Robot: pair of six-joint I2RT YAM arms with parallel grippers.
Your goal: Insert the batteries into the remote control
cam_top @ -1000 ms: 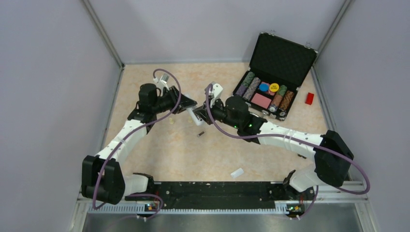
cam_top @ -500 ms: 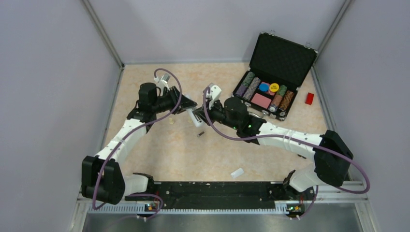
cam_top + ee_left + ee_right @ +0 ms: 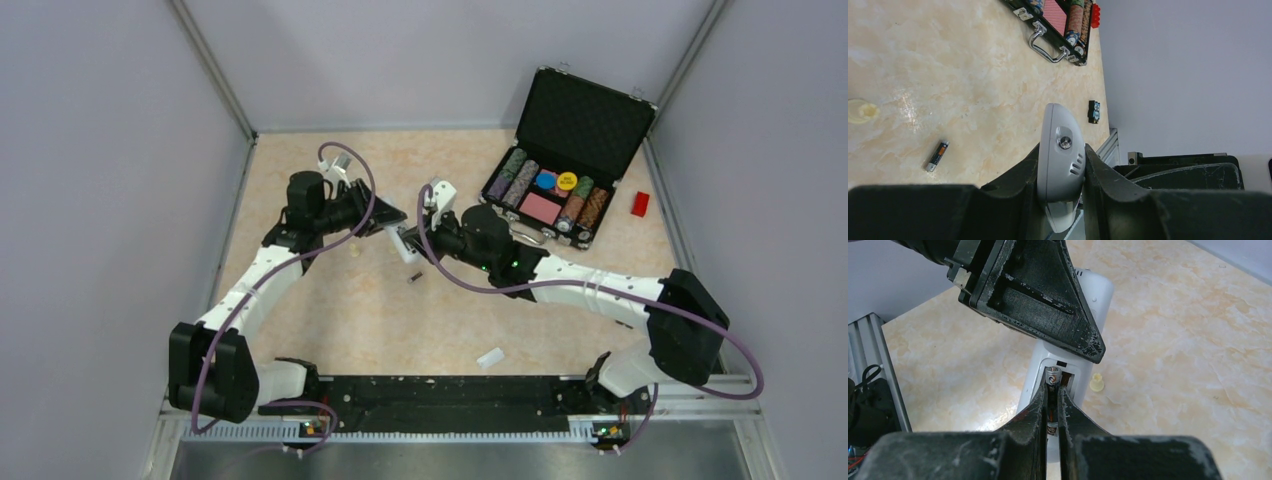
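Note:
My left gripper (image 3: 1061,165) is shut on the white remote control (image 3: 1060,155) and holds it above the table; the remote also shows in the top view (image 3: 402,241) and the right wrist view (image 3: 1075,320). My right gripper (image 3: 1052,390) is shut on a dark battery (image 3: 1052,377), whose metallic end sits at the remote's open back compartment. The second battery (image 3: 937,156) lies loose on the table; it shows in the top view (image 3: 414,276) just below the remote.
An open black case of poker chips (image 3: 560,195) stands at the back right, with a red block (image 3: 640,203) beside it. A small white cover piece (image 3: 489,357) lies near the front. A cream peg (image 3: 1096,383) lies under the remote.
My right gripper has hardly moved and is still at the remote held by the left gripper. The left arm has stayed still.

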